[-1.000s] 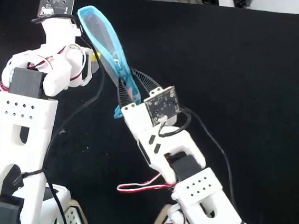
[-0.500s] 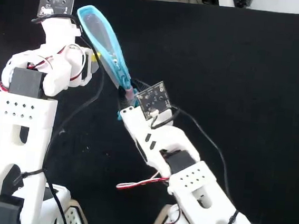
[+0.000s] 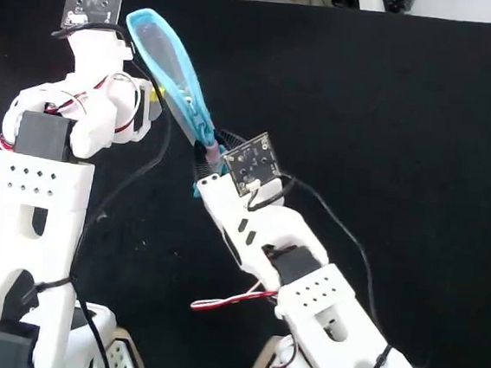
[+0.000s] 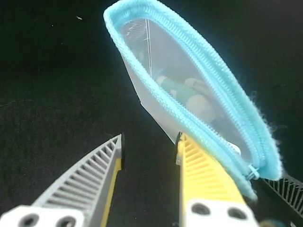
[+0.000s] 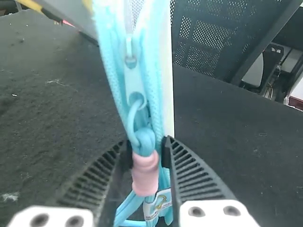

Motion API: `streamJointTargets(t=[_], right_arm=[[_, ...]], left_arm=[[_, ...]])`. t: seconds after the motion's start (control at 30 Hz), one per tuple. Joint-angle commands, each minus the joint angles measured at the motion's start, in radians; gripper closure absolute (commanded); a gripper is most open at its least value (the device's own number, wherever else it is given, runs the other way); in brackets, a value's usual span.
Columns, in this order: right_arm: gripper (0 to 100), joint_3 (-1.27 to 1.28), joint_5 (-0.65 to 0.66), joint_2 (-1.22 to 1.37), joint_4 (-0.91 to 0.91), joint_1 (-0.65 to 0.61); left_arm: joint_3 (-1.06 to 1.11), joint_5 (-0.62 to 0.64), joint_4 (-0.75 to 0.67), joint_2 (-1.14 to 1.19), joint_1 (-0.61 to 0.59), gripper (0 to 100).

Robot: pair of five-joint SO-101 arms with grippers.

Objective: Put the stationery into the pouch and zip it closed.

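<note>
- Pouch (image 3: 171, 68): light blue with a fuzzy zip band and see-through sides. It stands on edge over the far left part of the black surface (image 3: 391, 120), slanting from near the far left corner toward the middle.
- Left tool (image 4: 149, 139): part open with nothing between its fingers. The pouch's side rests against the outside of the yellow finger (image 4: 203, 175).
- Right tool (image 5: 145, 142): part open around the zipper pull (image 5: 144, 172), a blue cord with a pink bead, at the pouch's nearer end.
- Stationery (image 4: 182, 92): a green-and-white item shows through the pouch wall.
</note>
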Motion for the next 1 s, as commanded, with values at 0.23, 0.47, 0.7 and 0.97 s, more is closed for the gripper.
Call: streamJointTargets(t=[0.23, 0.47, 0.7, 0.97], right_arm=[[89.2, -0.051, -0.008, -0.157, 0.103, 0.008], [89.2, -0.065, -0.008, -0.048, 0.018, 0.009], [89.2, -0.076, -0.008, -0.025, -0.008, 0.011], [94.7, -0.067, -0.006, -0.171, 0.106, 0.009]], left_arm=[[-0.061, 0.002, 0.002, -0.005, 0.007, 81], [-0.061, 0.002, 0.002, -0.005, 0.008, 81], [-0.061, 0.002, 0.003, -0.003, 0.008, 81], [-0.061, 0.002, 0.003, -0.003, 0.008, 81]])
